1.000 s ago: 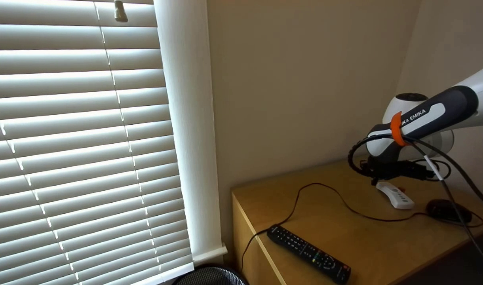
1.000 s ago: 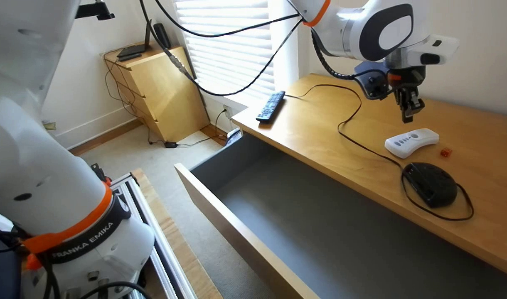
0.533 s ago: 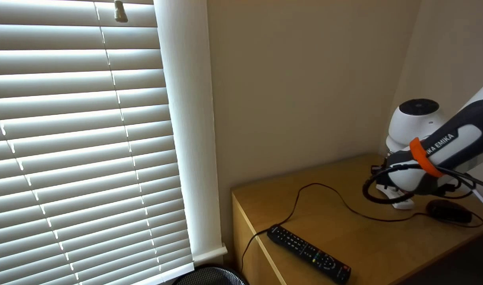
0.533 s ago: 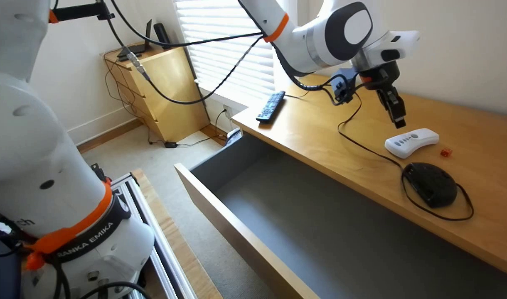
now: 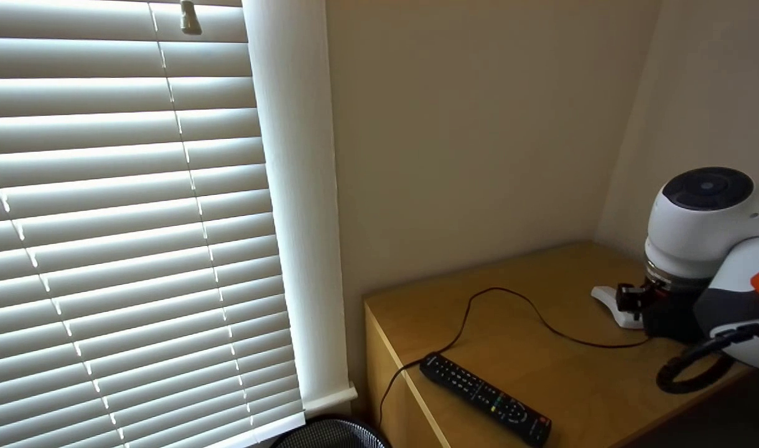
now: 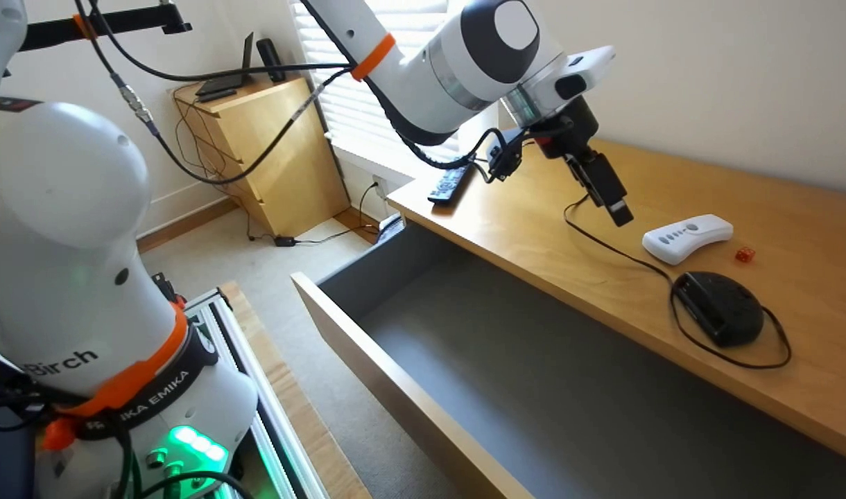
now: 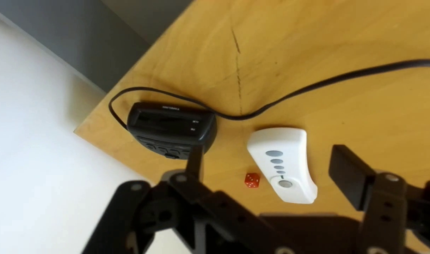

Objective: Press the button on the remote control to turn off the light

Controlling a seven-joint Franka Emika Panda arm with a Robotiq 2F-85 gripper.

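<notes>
Wrist view: white remote control (image 7: 293, 165), curved edge, five grey buttons (image 7: 278, 167).

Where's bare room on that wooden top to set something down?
Bare wood lies between the black remote, the cord and the open drawer; also between the white remote and the wall. Crowded: around the red die, black clock and cord loop beside the white remote; the end effector hangs near.

The wrist view peers down close on the white remote (image 7: 293, 160); both exterior views, farther off, share it and the blinds (image 5: 124, 205).
</notes>
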